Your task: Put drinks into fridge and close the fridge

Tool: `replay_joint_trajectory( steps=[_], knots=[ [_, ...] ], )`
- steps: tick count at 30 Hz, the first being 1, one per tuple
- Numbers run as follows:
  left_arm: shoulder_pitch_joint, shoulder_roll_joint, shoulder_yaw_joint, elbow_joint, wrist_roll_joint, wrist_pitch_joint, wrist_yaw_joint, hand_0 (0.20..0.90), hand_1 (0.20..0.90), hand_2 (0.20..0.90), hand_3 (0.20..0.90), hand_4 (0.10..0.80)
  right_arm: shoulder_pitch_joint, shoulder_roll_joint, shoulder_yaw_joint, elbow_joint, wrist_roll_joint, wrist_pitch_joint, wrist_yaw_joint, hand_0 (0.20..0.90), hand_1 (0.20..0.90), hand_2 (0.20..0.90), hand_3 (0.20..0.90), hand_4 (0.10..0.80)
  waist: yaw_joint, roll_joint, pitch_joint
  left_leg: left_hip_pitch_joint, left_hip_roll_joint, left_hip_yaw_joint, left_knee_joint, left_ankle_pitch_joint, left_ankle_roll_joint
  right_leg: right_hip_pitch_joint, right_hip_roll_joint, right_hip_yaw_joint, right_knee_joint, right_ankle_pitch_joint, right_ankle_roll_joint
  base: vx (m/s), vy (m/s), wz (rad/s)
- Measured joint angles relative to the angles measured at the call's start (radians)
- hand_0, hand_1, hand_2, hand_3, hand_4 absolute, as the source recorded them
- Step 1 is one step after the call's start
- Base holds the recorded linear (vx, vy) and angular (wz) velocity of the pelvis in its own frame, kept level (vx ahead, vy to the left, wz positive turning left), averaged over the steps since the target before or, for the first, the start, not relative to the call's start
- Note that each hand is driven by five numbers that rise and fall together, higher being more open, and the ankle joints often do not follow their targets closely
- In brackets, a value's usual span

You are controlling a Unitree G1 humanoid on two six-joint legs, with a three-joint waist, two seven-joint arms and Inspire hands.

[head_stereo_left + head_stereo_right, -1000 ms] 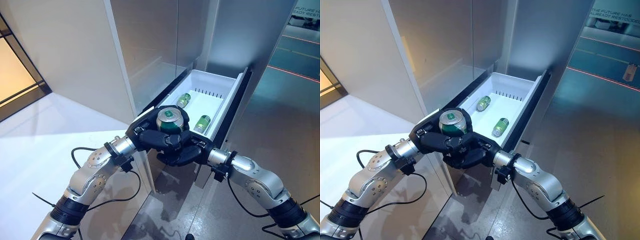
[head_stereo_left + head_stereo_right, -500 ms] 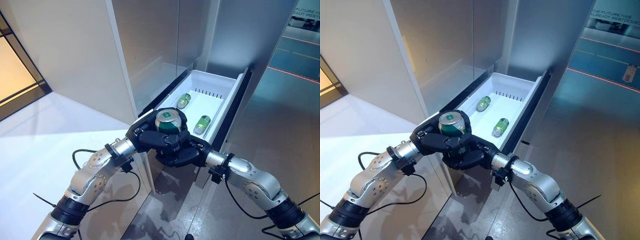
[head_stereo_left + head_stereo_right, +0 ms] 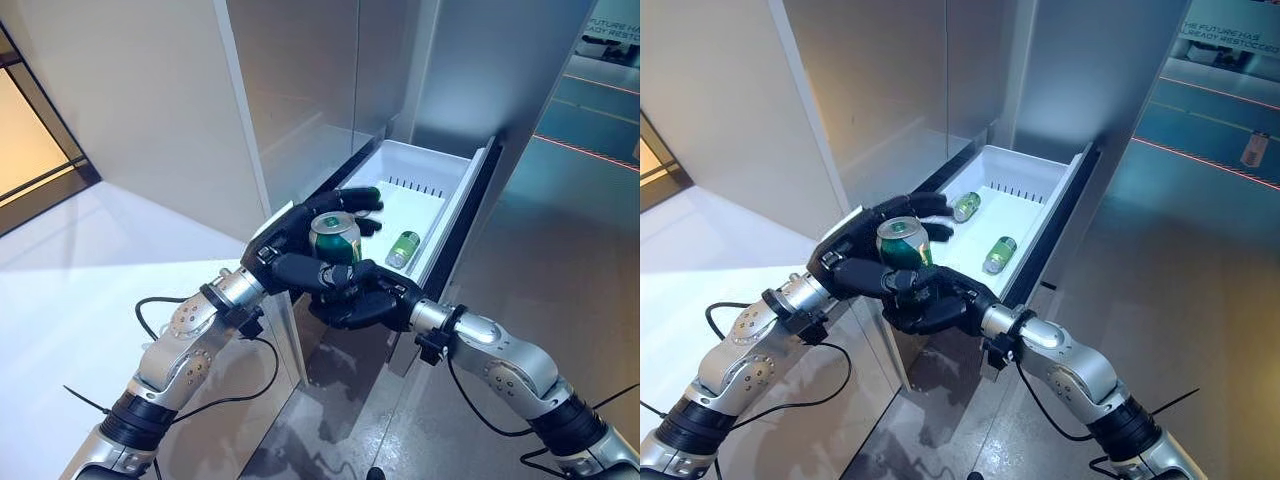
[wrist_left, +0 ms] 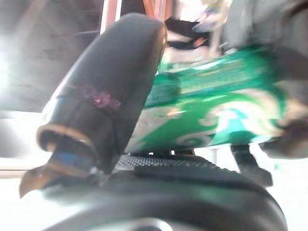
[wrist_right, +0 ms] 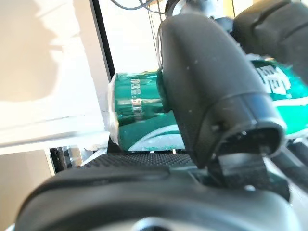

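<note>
Right robot hand point(image 3: 925, 305) around upright green can point(image 3: 900, 243), print unreadable.

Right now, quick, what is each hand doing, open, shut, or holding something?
Left hand: open, straight fingers spread behind the green aluminium drink can, thumb against it.
Right hand: shut on the can, gripping from below.

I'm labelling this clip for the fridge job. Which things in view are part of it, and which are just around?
Part of the job:
- green can, upright, held by the left hand and right hand
- open white fridge drawer
- two green cans lying in the drawer

Just around:
- white counter
- floor with red lines
</note>
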Motion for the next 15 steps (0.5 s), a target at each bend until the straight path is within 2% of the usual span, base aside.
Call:
replay_joint_trajectory(
  steps=[6,8,9,12,15],
  knots=[
    [-0.010,-0.033,0.037,-0.069,0.058,-0.176,0.074,0.900,0.900,0.900,0.900,0.800,-0.075,-0.003,-0.013,0.095,-0.045,0.000,-0.086,0.300,0.300,0.300,0.200,0.100,0.006,-0.017,0.009,-0.001,0.000,-0.005,0.000,0.000,0.000,0.001,0.000,-0.002,0.000,0.000,0.000,0.000,0.000,0.00],
    [-0.033,-0.033,0.043,-0.084,0.090,-0.214,0.102,0.900,0.900,0.900,0.900,0.800,-0.095,-0.004,-0.025,0.143,-0.066,0.000,-0.112,0.300,0.300,0.300,0.200,0.100,0.017,-0.018,0.009,-0.001,-0.001,-0.008,0.000,0.000,0.000,0.002,0.000,-0.005,0.000,0.000,0.000,0.007,-0.004,0.03],
    [-0.074,-0.035,0.050,-0.089,0.118,-0.258,0.123,0.900,0.900,0.900,0.900,0.800,-0.109,-0.004,-0.053,0.199,-0.099,0.000,-0.143,0.300,0.300,0.300,0.200,0.100,0.031,-0.019,0.010,-0.001,-0.001,-0.012,0.000,0.000,0.000,0.004,0.001,-0.009,0.000,-0.001,0.001,0.013,-0.005,0.09],
    [-0.099,-0.035,0.093,-0.101,0.130,-0.286,0.136,0.900,0.900,0.900,0.900,0.800,-0.145,-0.005,-0.063,0.274,-0.142,-0.002,-0.176,0.300,0.300,0.300,0.200,0.100,0.035,-0.019,0.010,0.000,-0.002,-0.024,0.000,0.000,0.000,0.009,0.001,-0.019,0.000,-0.004,0.003,0.022,-0.007,0.12],
    [-0.120,-0.035,0.119,-0.100,0.125,-0.261,0.145,0.900,0.900,0.900,0.900,0.800,-0.178,-0.008,-0.071,0.341,-0.169,-0.015,-0.215,0.300,0.300,0.300,0.200,0.100,0.044,-0.019,0.010,-0.001,-0.005,-0.036,0.000,0.001,0.000,0.017,-0.002,-0.032,0.000,-0.008,0.004,0.035,-0.002,0.12]
  ],
)
